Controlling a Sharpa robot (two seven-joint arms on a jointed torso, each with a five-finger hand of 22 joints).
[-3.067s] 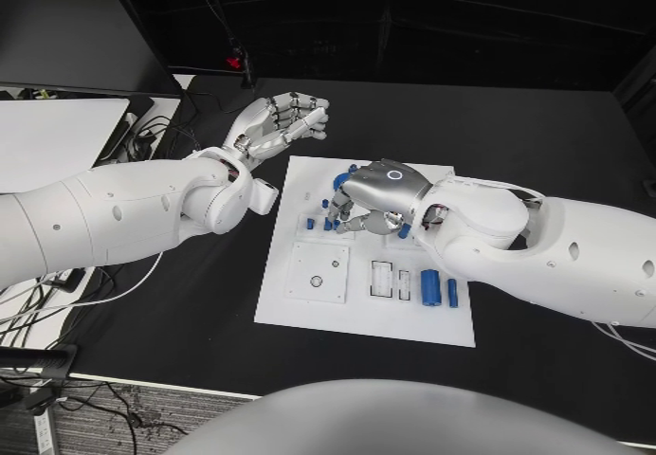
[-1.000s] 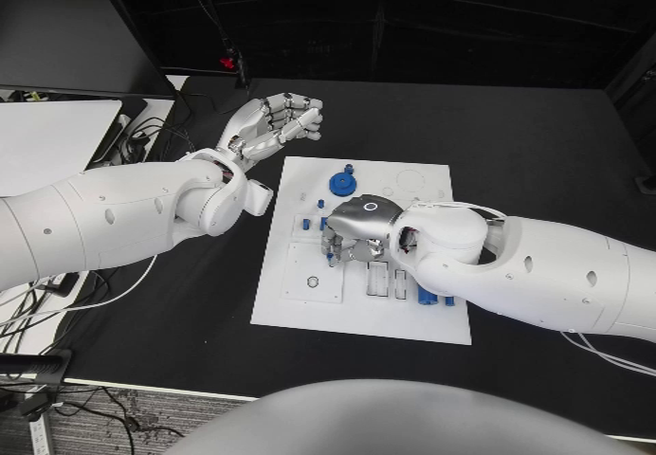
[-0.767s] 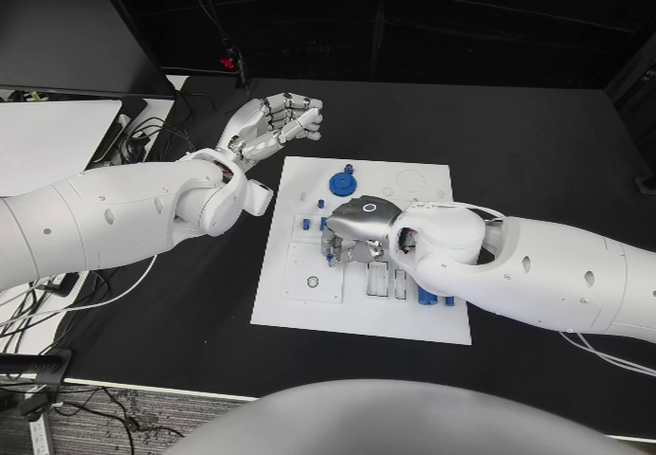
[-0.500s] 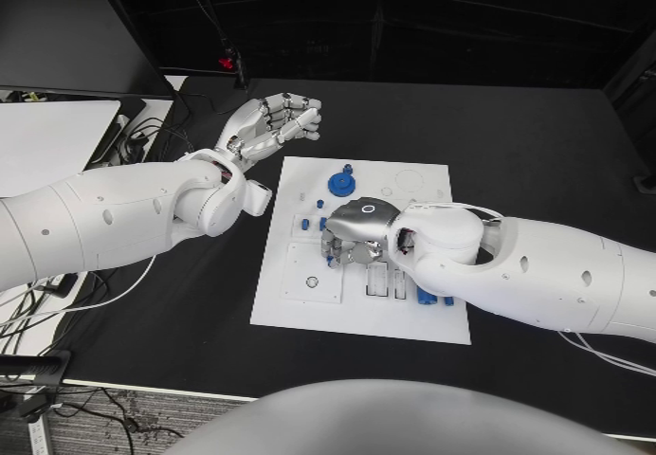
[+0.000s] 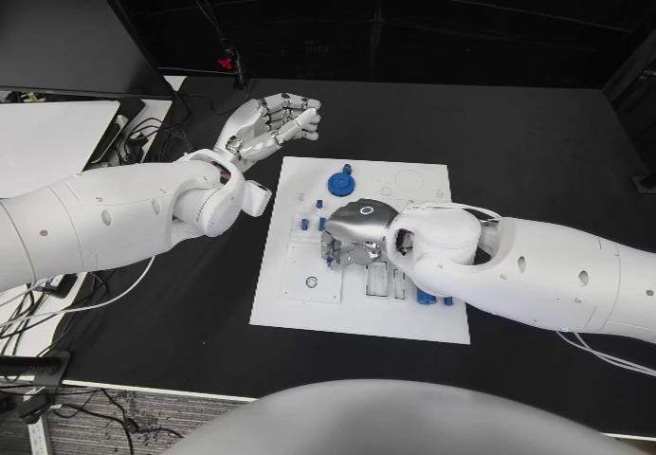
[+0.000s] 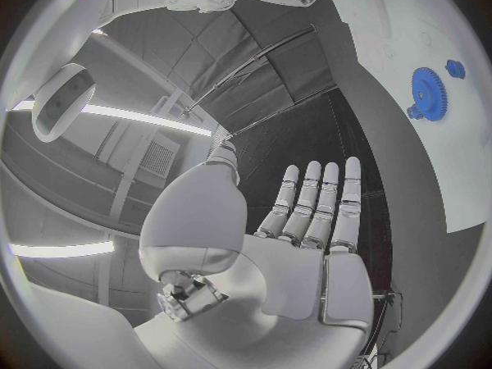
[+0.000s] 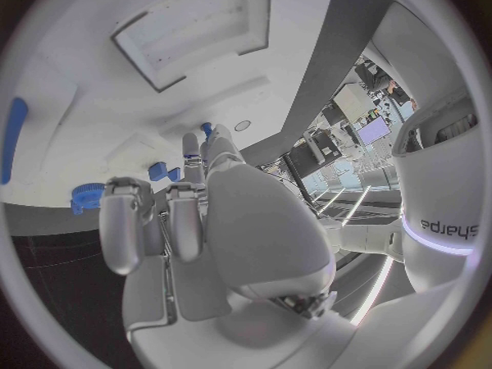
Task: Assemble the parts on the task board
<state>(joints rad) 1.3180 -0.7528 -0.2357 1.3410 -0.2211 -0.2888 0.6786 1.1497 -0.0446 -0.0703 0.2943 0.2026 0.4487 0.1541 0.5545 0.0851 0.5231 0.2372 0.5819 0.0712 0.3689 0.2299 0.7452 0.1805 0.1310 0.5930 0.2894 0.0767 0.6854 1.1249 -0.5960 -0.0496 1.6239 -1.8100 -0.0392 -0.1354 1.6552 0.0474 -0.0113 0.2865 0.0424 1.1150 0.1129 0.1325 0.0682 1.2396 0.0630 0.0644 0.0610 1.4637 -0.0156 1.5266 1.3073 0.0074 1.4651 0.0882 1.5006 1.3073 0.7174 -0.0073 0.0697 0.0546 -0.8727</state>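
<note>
The white task board (image 5: 308, 308) lies in the middle of the black table. A blue gear (image 5: 340, 183) sits at its far end, with small blue pegs (image 5: 303, 225) nearer the middle and two blue cylinders (image 5: 427, 297) at its right side. My right hand (image 5: 358, 232) is low over the board's middle, palm down, fingers curled under it at the white square plate's far right corner. In the right wrist view its fingertips (image 7: 195, 148) reach the board (image 7: 102, 98) near a blue peg (image 7: 159, 172); whether they pinch anything is hidden. My left hand (image 5: 281, 118) hovers open beyond the board's far left corner, fingers stretched (image 6: 312, 209).
A white square plate with a hole (image 5: 313, 281) lies on the board's near left. A white sheet (image 5: 48, 133) and cables lie at the table's left edge. The left wrist view shows the gear (image 6: 427, 104) on the board (image 6: 430, 25).
Over three seconds my right hand has come from the pegs at the board's far part down to its middle; in the last second it crept only slightly nearer. The left hand stays put.
</note>
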